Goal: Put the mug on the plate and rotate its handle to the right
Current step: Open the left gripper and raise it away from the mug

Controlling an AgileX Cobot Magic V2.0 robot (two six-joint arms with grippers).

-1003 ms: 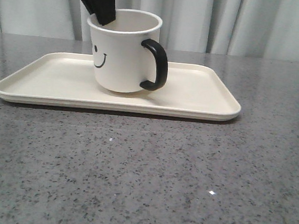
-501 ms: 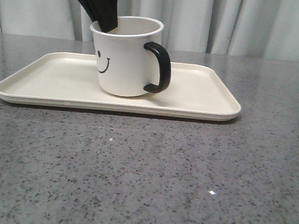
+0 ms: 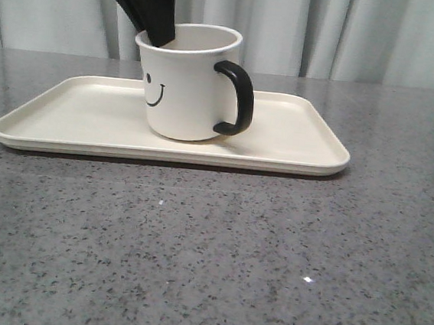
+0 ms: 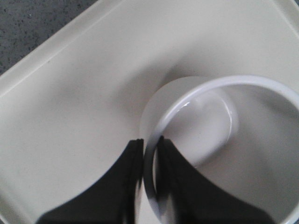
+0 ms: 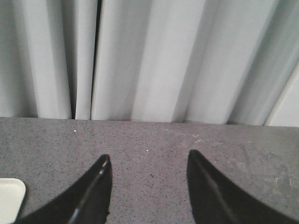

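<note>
The white mug point(image 3: 184, 86) with a black smiley face stands upright on the cream plate point(image 3: 296, 139), near its middle. Its black handle point(image 3: 238, 98) points right. My left gripper point(image 3: 158, 35) comes down from above and is shut on the mug's left rim, one finger inside and one outside. In the left wrist view the rim point(image 4: 187, 100) runs between the two black fingers point(image 4: 122, 182), with the plate point(image 4: 70, 102) below. My right gripper point(image 5: 148, 161) is open and empty over the grey table, out of the front view.
The grey speckled table point(image 3: 208, 254) stretches in front of the plate. Pale curtains point(image 3: 352, 33) hang behind the table. A corner of the plate point(image 5: 9, 198) shows in the right wrist view.
My left gripper has shifted the mug slightly to the right on the plate. The handle has swung further to the right and the smiley face has turned more into view.
</note>
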